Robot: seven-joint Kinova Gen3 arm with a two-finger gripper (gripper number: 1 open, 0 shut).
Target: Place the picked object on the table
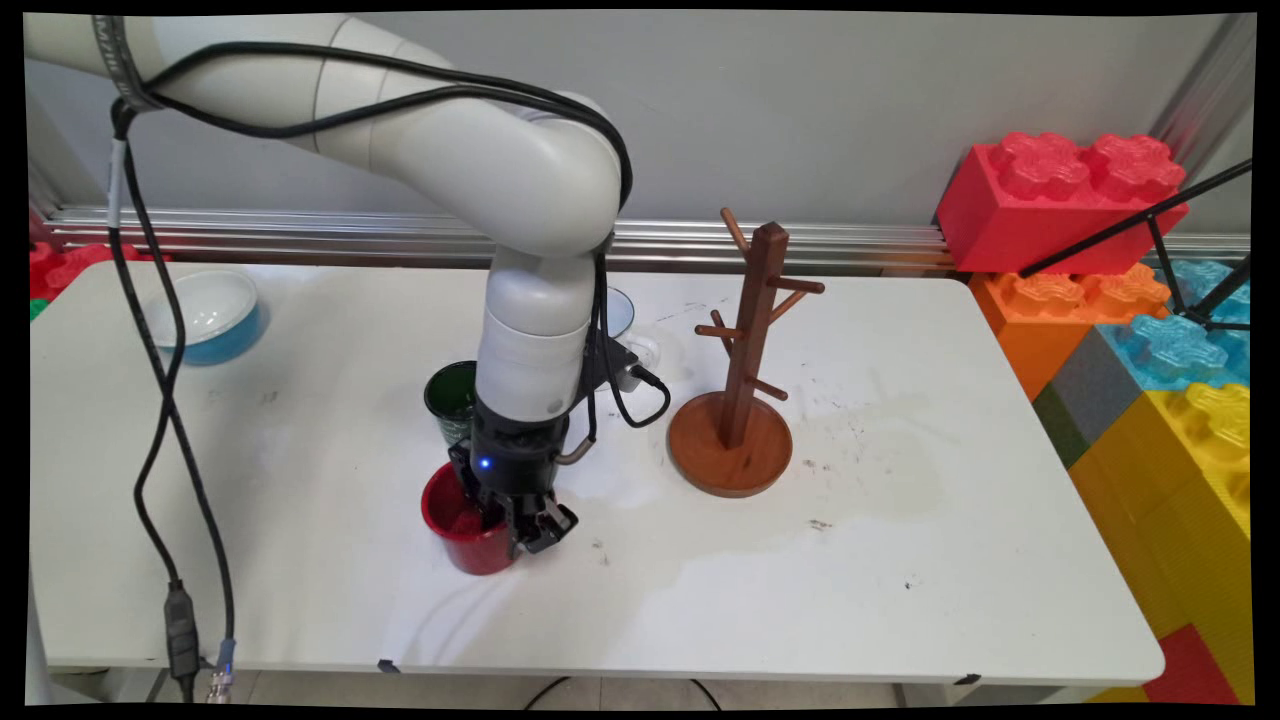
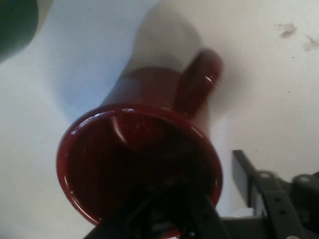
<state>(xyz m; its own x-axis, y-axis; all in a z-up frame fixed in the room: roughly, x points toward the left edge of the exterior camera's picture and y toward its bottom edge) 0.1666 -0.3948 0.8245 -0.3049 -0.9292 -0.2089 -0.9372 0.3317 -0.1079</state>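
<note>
While the white arm bends down over the middle of the white table, its black tool reaches into the mouth of a red mug that stands upright on the table. In the hand view, one finger sits inside the mug's glossy interior, close against the wall, and the other finger stands outside the rim, so the mug's wall lies between them; whether the fingers actually press on that wall cannot be told. The mug's handle points away from the camera on the hand, on the far side of the mug. Just behind the red mug, partly hidden by the arm, stands a dark green cup. Further behind the red mug, mostly covered by the arm, a white mug with a pale blue inside shows its rim and handle. To the right of the red mug, near but apart from it, stands a brown wooden mug tree with a round base and bare pegs. Far to the left of the red mug and toward the wall sits a light blue bowl with a white inside. Well beyond the mug tree, off the table's right end, large toy building blocks in red, orange, blue and yellow are stacked.
</note>
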